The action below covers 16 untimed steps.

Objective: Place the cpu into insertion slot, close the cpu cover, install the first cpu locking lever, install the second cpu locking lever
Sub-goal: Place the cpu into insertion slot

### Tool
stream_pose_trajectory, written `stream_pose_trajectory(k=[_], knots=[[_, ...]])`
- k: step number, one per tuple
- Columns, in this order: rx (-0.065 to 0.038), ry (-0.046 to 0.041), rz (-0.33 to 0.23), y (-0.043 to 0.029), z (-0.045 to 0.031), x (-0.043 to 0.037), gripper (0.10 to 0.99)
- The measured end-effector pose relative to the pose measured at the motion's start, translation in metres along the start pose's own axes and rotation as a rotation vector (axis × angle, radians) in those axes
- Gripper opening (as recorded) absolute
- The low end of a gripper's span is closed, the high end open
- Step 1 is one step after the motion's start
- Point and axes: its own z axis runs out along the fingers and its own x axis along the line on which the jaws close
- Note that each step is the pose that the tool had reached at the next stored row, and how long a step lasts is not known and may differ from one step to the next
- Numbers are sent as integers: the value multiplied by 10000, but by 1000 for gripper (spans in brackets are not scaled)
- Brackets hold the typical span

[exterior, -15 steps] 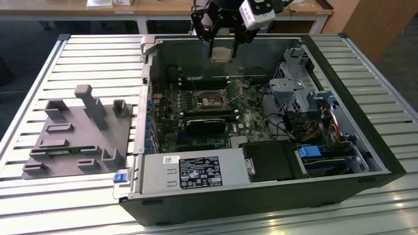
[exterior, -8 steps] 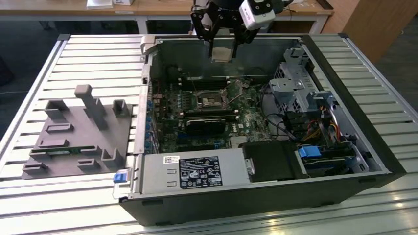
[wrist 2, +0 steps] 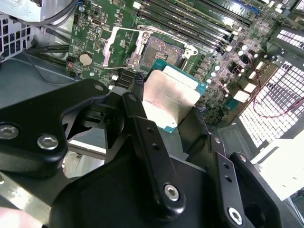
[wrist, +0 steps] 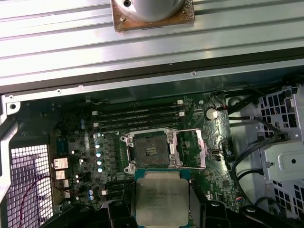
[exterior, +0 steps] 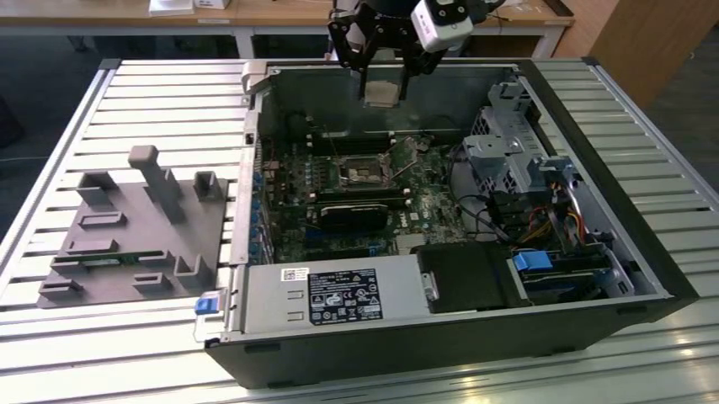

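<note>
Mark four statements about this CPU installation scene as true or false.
1. The gripper grips the cpu. True.
2. The cpu sits in the insertion slot. False: it hangs above the board, and the slot is empty.
3. The cpu cover is closed over the slot. False: it is swung open beside the slot.
4. The grey fixture lies on the slatted table, outside the computer case. True.
</note>
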Motion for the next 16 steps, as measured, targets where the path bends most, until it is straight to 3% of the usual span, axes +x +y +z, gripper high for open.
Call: stream_pose_trajectory(k=[16], knots=[[-2, -10, 105, 0, 2, 1, 537]])
